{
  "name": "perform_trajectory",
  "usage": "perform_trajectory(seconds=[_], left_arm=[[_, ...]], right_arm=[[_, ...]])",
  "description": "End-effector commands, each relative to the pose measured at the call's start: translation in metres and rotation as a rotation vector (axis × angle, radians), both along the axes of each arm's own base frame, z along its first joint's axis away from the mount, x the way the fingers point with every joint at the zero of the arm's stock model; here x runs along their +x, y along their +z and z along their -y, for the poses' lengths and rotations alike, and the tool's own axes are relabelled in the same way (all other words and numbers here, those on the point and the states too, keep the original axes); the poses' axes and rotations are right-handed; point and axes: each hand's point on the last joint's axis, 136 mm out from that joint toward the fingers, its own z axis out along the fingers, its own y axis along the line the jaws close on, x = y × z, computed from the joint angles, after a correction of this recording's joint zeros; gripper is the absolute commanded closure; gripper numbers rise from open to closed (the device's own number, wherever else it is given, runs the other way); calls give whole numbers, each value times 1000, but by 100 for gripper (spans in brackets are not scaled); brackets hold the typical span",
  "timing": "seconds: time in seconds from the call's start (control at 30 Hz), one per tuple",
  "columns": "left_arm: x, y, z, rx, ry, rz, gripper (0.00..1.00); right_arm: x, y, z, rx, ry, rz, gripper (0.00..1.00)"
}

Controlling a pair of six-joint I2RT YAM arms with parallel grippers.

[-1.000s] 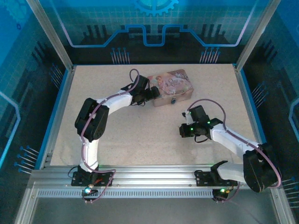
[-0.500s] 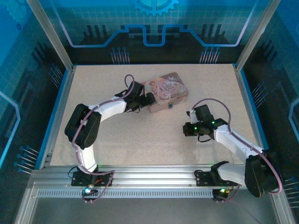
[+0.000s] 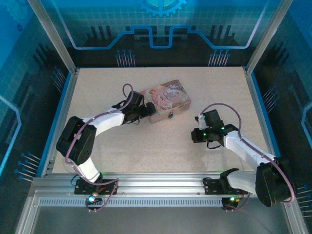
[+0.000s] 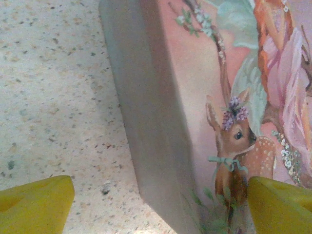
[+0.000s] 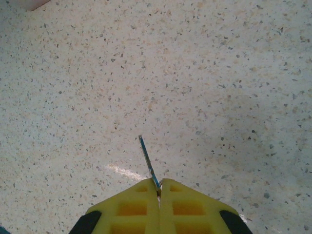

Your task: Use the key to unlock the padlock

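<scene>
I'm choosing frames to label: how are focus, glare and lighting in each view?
Left wrist: the pink picture-printed rectangular tin is soft, the left tool's yellow fingertips blurred. Right wrist: speckled table sharp, a glare streak beside the thin silvery key in the shut right tool. Top external: evenly lit; the tiny dark padlock barely resolves.

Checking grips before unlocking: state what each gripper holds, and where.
Right gripper pinches the key by its near end, blade out. Left gripper straddles the tin edge, open, clamping nothing.

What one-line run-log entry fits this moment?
left gripper: open, straddling tin edge | right gripper: shut on key | padlock: on tin front
</scene>
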Motion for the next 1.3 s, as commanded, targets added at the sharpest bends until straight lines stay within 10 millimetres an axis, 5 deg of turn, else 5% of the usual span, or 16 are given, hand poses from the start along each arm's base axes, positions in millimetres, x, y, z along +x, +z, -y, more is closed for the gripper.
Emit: perform_trajectory(seconds=[0.0, 0.27, 0.5, 0.87, 1.03, 1.27], left_arm=[[-44, -42, -40, 132, 40, -168, 9], [-54, -40, -75, 137, 109, -169, 8], [-44, -32, -80, 123, 111, -157, 8], [-25, 37, -69, 97, 7, 48, 3], [-45, 69, -51, -7, -110, 180, 2], [-95, 59, -20, -183, -182, 152, 4]], right_arm=[[-6, -4, 2, 11, 7, -18, 98], [-4, -3, -2, 33, 18, -9, 98], [-2, 5, -25, 162, 87, 46, 98], [0, 5, -41, 196, 150, 73, 98], [2, 8, -47, 205, 168, 83, 98], [6, 12, -51, 199, 179, 96, 98]])
